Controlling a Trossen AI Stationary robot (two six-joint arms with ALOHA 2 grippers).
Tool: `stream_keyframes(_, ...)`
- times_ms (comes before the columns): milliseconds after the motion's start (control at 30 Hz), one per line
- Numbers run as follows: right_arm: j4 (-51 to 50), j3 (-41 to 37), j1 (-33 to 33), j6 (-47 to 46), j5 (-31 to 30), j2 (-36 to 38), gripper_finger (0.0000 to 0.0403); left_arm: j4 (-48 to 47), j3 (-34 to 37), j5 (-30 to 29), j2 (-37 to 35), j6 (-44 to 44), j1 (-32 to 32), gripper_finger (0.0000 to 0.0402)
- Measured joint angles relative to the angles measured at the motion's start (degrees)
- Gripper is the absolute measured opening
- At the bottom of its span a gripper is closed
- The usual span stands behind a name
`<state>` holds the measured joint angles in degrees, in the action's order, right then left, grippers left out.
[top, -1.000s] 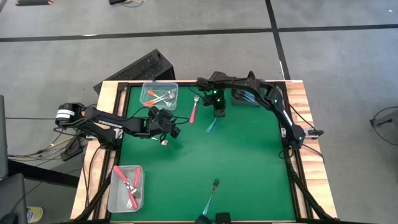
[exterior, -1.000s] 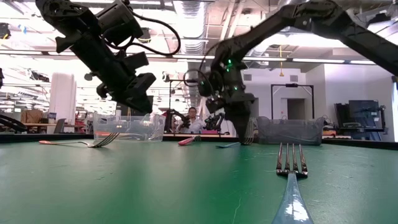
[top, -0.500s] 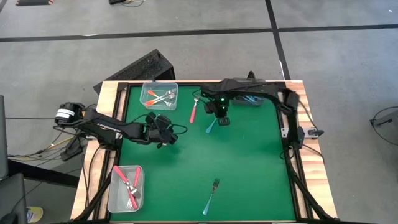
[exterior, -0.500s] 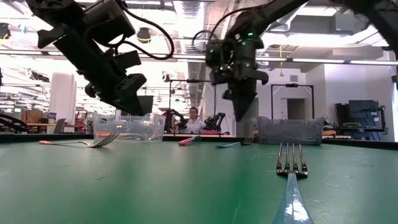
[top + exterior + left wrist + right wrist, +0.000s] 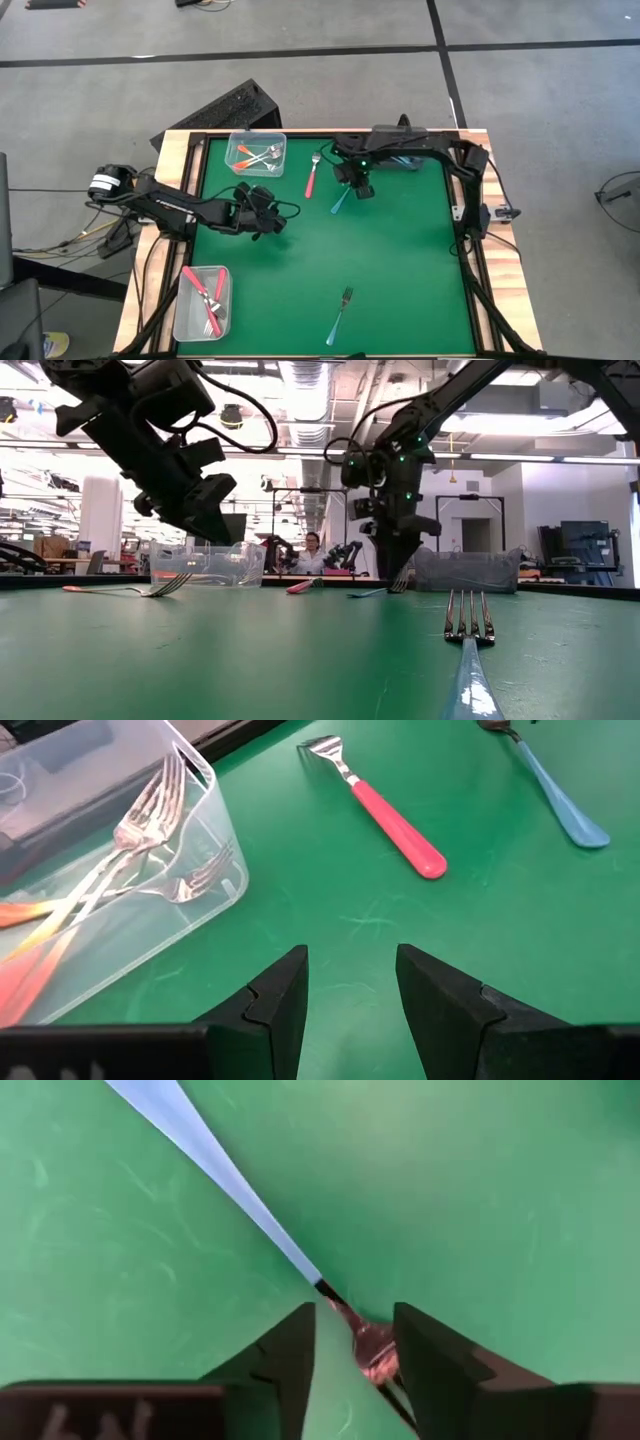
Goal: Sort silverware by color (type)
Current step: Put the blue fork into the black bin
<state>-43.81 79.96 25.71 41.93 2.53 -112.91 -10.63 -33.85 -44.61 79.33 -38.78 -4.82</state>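
Part of the sorting is done: the clear bin [image 5: 256, 152] beside the left pincer [image 5: 262, 218] holds orange-handled forks, and another bin [image 5: 202, 300] nearer the table's front edge holds red ones.

Four forks are left on the green mat: one under the left arm, a red fork [image 5: 311, 177] between the two pincers, a blue fork [image 5: 341, 201] with its tines right under the right pincer [image 5: 362, 189], and a second blue fork [image 5: 340, 314] well away from both.

The right pincer's fingers stand apart, straddling the fork's neck without holding it. The left pincer hovers wide, holding nothing.

The dark bin [image 5: 398, 155] behind the right arm is mostly covered, so I can't tell what it contains.
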Motion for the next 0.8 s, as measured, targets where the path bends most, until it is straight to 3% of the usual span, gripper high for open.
stream_keyframes(133,1.3,0.0,-0.6,1.5,0.1,0.1,0.0187,0.2,0.0,-1.0,0.0,1.2,0.8,0.0141)
stream_keyframes(267,1.3,0.0,-0.5,2.2,0.3,-0.2,0.0184,1.4,0.0,-1.1,0.0,2.7,2.1,0.0141)
stream_keyframes(633,2.1,0.5,-0.8,1.7,0.3,-6.9,0.0112,0.9,0.0,-0.1,0.8,2.7,2.2,0.0141)
stream_keyframes(800,1.9,0.5,-0.9,-1.4,0.2,-7.4,0.0062,1.5,0.0,0.2,2.2,2.7,2.2,0.0141)
